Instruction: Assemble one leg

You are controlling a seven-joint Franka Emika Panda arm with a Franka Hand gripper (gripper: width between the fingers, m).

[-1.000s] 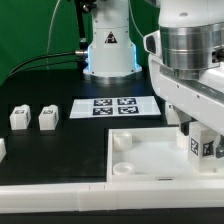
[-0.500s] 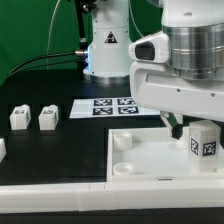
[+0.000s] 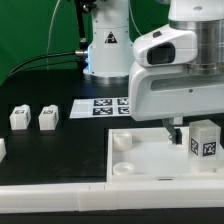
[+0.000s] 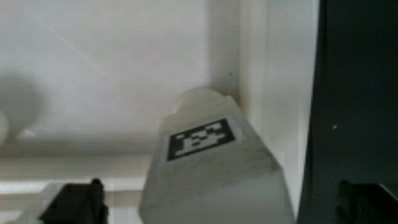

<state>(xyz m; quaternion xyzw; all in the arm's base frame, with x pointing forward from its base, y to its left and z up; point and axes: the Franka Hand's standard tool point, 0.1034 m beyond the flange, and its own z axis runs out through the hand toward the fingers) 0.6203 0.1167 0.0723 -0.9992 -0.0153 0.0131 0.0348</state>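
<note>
- Below the tool (image 3: 178, 128), the leg (image 3: 203, 140) stands upright on the panel (image 3: 150, 160), showing a black-and-white square tag; no readable writing.
- Tool fingers (image 4: 73, 203) spread, gripping nothing.

I saw the leg (image 3: 204, 140) (image 4: 217, 155), a chunky white block with a black-and-white square tag on its face, standing upright near the corner of the panel (image 3: 150, 160) on the exterior view's right. Two more legs (image 3: 19, 117) (image 3: 48, 118) sat side by side on the black table, well apart from it.
</note>
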